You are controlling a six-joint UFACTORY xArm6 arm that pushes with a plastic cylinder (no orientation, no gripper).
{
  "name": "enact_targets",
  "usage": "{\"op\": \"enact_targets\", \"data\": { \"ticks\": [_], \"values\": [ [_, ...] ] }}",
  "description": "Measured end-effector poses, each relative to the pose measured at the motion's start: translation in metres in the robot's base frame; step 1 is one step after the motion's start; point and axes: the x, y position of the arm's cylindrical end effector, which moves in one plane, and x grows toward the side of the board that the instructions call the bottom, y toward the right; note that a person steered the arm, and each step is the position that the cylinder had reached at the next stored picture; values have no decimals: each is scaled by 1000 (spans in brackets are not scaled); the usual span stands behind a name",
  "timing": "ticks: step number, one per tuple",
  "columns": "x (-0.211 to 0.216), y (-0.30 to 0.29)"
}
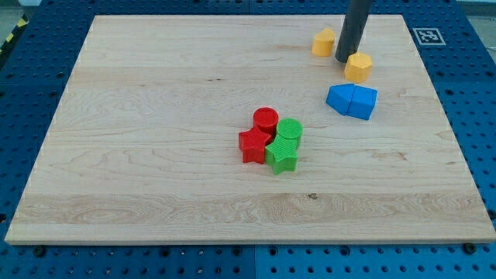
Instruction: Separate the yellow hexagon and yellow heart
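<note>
Two yellow blocks lie near the view's top right of the wooden board (pixel 155 155). One yellow block (pixel 323 42) is to the left and the other yellow block (pixel 358 67), which looks hexagonal, is lower right; which is the heart I cannot tell for certain. My tip (pixel 344 59) stands between them, touching the upper left side of the lower right yellow block. A small gap separates the two yellow blocks.
Two blue blocks (pixel 353 101) lie pressed together just below the yellow pair. Near the board's middle a red cylinder (pixel 266 120), a red star (pixel 253 145), a green cylinder (pixel 290 130) and a green star (pixel 282 157) form a tight cluster.
</note>
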Motion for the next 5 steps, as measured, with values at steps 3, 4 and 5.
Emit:
{"op": "enact_targets", "data": {
  "ticks": [3,4,5],
  "values": [
    [11,0],
    [17,2],
    [22,13]
  ]
}}
